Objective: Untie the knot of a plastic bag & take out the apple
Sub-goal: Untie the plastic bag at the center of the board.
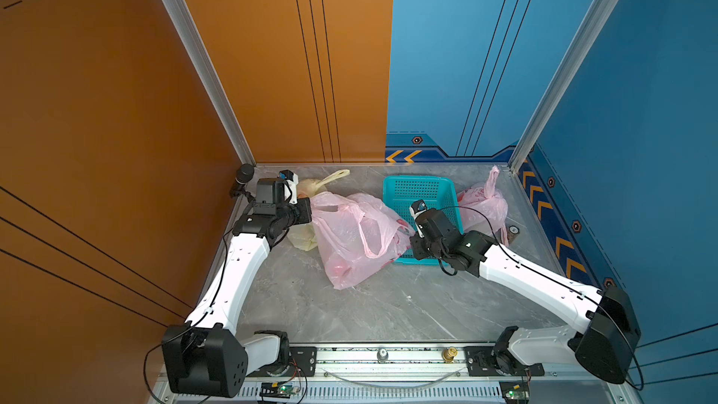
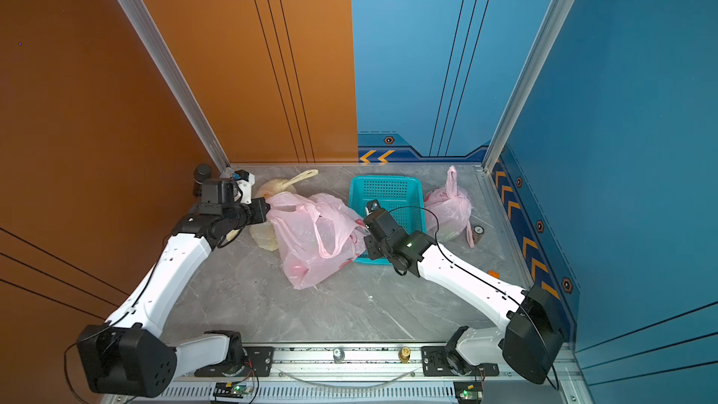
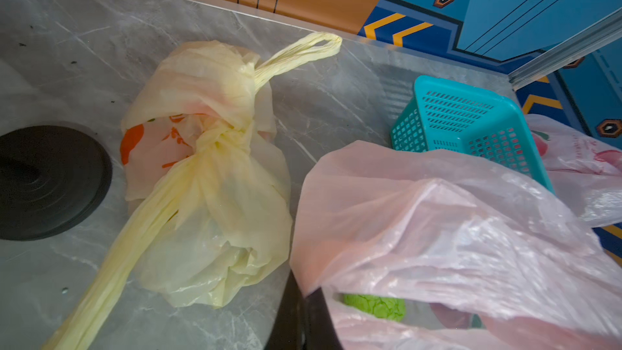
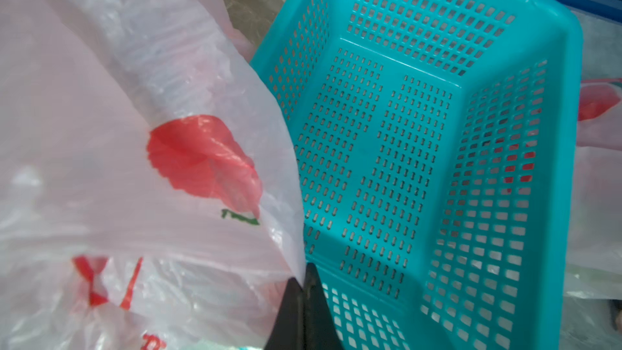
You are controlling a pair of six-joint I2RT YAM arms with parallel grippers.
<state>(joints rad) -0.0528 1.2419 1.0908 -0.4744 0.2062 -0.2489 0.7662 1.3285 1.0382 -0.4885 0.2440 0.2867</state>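
- Two pincers, both clenched on thin film: the left pincer (image 3: pixel 301 297) pinches one side of the mouth of the pink bag (image 1: pixel 349 242); the right pincer (image 4: pixel 304 282) has its jaws pressed together on the opposite edge, beside a red print on the film.
- Between the pincers: the bag is held up above the table (image 1: pixel 388 305), mouth parted and handles loose, one handle (image 1: pixel 371 235) looped across the middle; no knot shows on it, so the untying step is judged done.
- Just inside the film past the left pincer: a green lump (image 3: pixel 373 306) and a reddish rounded shape, taken to be the apple (image 3: pixel 449 316); the film blurs it, so this is a judgement.
- Directly beyond the right pincer: a teal basket (image 4: pixel 437 129), nothing seen in it; the bag's edge hangs over its near side.
- Farther out: a yellow bag (image 3: pixel 208 170), knotted, just beyond the left pincer; a second pink bag (image 1: pixel 481 204), tied, on the far side of the basket from the right pincer.
- Step in hand: spreading the mouth; the next move calls for one pincer to keep the rim taut while the other lets go, opens and reaches in for the apple; risk: slack film folds over the fruit or is caught with it.
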